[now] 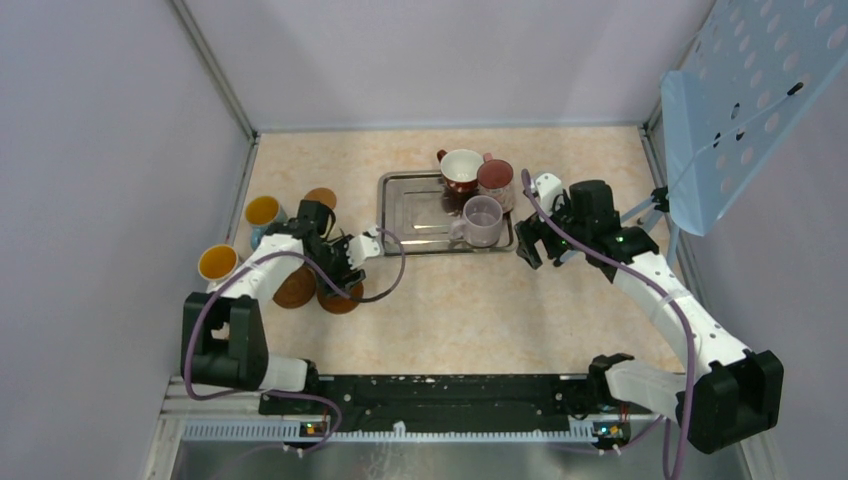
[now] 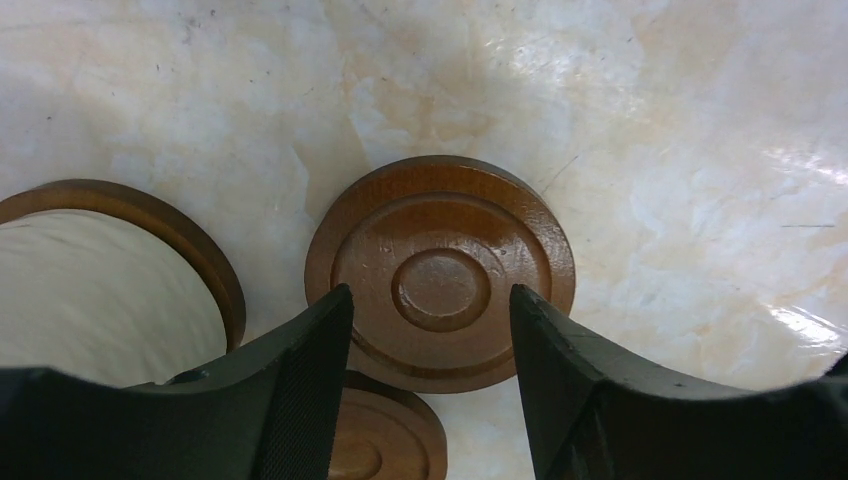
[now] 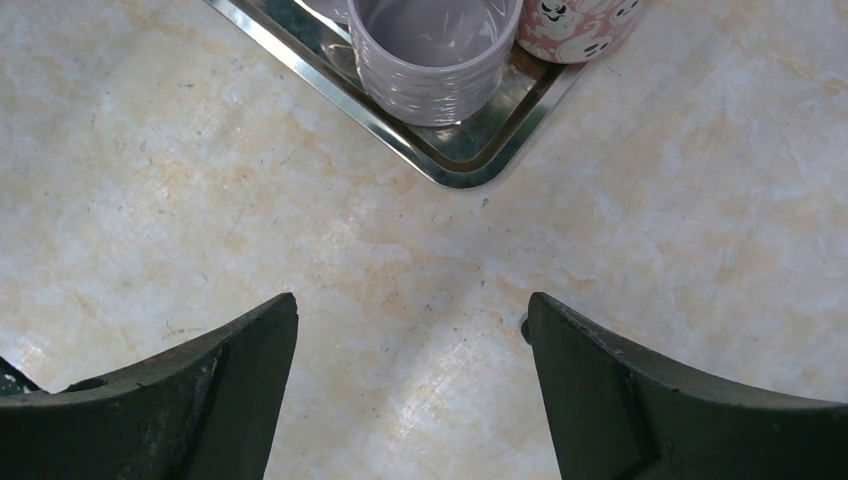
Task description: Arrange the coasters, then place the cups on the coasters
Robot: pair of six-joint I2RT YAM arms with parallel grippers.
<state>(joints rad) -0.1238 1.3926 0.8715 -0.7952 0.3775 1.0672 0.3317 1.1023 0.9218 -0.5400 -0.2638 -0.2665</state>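
Observation:
A glossy brown coaster lies flat on the table. My left gripper hovers open above it, fingertips over its rim on both sides, holding nothing. A second coaster lies just to the left, partly under the left finger. A third coaster at the left carries a cream rounded body, probably a cup. From above, the left gripper sits over two coasters, and another coaster lies further back. My right gripper is open over bare table, near the lilac cup.
A steel tray mid-table holds the lilac cup, a red cup with white inside and a maroon-pink cup. A blue cup with yellow inside and a white cup with orange inside stand by the left wall.

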